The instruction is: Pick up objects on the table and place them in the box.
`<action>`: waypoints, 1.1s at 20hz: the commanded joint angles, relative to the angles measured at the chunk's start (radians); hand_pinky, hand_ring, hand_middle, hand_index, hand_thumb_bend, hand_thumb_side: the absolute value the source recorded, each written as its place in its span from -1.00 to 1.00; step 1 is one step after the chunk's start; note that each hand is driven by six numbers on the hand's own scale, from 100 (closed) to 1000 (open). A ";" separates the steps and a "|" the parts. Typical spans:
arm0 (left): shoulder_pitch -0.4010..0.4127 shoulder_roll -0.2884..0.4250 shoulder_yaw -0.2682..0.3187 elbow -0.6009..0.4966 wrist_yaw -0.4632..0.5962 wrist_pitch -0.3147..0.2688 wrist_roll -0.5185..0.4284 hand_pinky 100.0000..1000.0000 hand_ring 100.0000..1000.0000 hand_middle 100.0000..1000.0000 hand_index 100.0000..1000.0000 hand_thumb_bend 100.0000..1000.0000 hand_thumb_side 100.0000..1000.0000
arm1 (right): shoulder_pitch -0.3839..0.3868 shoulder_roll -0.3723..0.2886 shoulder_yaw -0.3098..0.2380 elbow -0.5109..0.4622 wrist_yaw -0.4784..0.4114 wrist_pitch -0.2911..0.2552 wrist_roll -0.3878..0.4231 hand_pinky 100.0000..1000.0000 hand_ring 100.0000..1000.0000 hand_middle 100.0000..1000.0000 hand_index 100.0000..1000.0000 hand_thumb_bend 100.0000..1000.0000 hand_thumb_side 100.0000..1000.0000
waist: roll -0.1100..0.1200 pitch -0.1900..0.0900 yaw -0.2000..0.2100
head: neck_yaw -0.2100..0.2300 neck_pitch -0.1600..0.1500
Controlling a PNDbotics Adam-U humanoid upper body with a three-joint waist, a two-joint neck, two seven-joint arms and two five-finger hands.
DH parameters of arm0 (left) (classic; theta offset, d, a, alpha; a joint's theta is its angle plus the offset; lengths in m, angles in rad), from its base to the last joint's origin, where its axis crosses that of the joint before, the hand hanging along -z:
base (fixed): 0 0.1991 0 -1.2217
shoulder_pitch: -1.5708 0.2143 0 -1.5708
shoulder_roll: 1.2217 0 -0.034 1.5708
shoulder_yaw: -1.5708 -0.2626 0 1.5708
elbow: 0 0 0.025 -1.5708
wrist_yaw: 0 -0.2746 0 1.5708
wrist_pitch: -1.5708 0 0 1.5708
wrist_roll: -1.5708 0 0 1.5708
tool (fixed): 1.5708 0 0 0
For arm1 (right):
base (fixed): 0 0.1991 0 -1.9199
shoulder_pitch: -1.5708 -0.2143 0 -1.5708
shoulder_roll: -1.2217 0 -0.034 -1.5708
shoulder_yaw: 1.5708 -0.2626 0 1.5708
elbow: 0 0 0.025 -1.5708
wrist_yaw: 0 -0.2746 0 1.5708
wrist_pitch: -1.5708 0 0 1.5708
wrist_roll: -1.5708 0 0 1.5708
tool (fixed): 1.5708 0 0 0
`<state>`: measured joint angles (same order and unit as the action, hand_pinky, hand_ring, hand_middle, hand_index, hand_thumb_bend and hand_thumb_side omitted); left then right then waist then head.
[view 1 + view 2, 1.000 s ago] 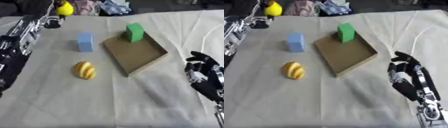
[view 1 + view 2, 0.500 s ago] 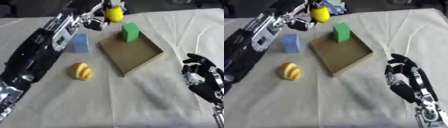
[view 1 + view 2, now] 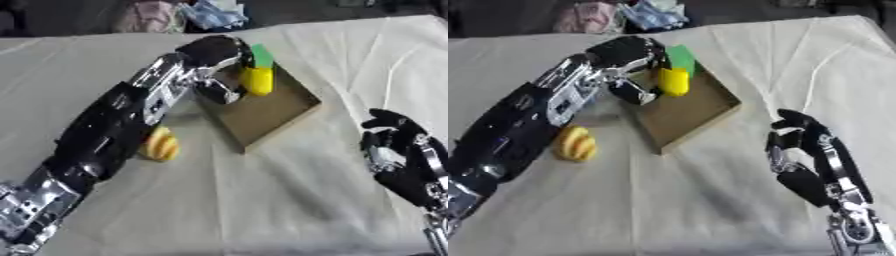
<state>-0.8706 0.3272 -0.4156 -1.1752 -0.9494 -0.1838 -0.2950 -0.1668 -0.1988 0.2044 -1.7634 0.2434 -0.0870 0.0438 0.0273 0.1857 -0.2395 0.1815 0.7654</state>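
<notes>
Box point(image 3: 271, 107): brown, shallow, open-topped, set cornerwise on the cloth-covered table point(image 3: 262, 200), up centre. A green block point(image 3: 261, 55) sits at its far corner.

Your left hand point(image 3: 214, 55) is reached out over the box's far-left edge, the arm running long and diagonal from the lower-left corner of the view up to it. The fingers point(image 3: 219, 92) have opened round a yellow object point(image 3: 257, 81), which is just leaving their tips over the inside of the box, just beside the green block. You cannot tell whether the yellow object touches the box floor.

Your right hand point(image 3: 794, 145) shows at the lower right, palm facing left, up off the cloth, fingers curled inward and holding nothing. It is well apart from the box.

Edges and room: the near corner of the box points toward you with bare cloth all round it. The floor of the box near its right and near sides is bare. The open stretch between the box and your right hand is plain cloth with a few creases.

Around: a yellow ridged object point(image 3: 161, 145) lies on the cloth left of the box, just beside your left forearm and partly tucked under it. Your left arm covers the table area left of the box's far side. Beyond the table's far edge lie some bunched cloths point(image 3: 188, 15), pink and blue.
</notes>
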 commanded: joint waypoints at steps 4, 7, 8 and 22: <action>-0.016 -0.013 0.004 0.004 -0.032 0.009 0.011 0.34 0.31 0.55 0.73 -0.24 -0.44 | -0.005 -0.008 -0.002 -0.011 -0.007 0.001 0.000 0.12 0.05 0.27 0.66 -1.00 -0.39 | -0.010 -0.017 0.000 | -0.006 0.001; -0.015 -0.016 0.008 -0.006 -0.048 0.037 0.045 0.42 0.41 0.67 0.84 -0.15 -0.26 | -0.004 -0.007 -0.004 -0.011 -0.007 0.001 -0.002 0.12 0.05 0.27 0.66 -1.00 -0.38 | -0.012 -0.016 0.001 | -0.008 0.000; -0.013 -0.014 0.015 -0.013 -0.051 0.048 0.057 0.42 0.40 0.67 0.83 -0.16 -0.26 | -0.004 -0.006 -0.005 -0.011 -0.007 0.001 -0.002 0.12 0.05 0.27 0.66 -1.00 -0.38 | -0.012 -0.016 0.002 | -0.009 0.000; 0.078 0.326 0.069 -0.385 0.308 0.032 -0.320 0.35 0.14 0.26 0.53 -0.42 -0.36 | -0.005 -0.016 -0.020 -0.009 0.002 0.001 -0.011 0.12 0.05 0.27 0.66 -1.00 -0.36 | -0.002 -0.021 0.043 | -0.038 -0.008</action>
<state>-0.7798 0.5889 -0.3633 -1.5184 -0.6746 -0.1438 -0.5595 -0.1660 -0.1985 0.1914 -1.7629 0.2441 -0.0850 0.0366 0.0274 0.1857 -0.1970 0.1475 0.7643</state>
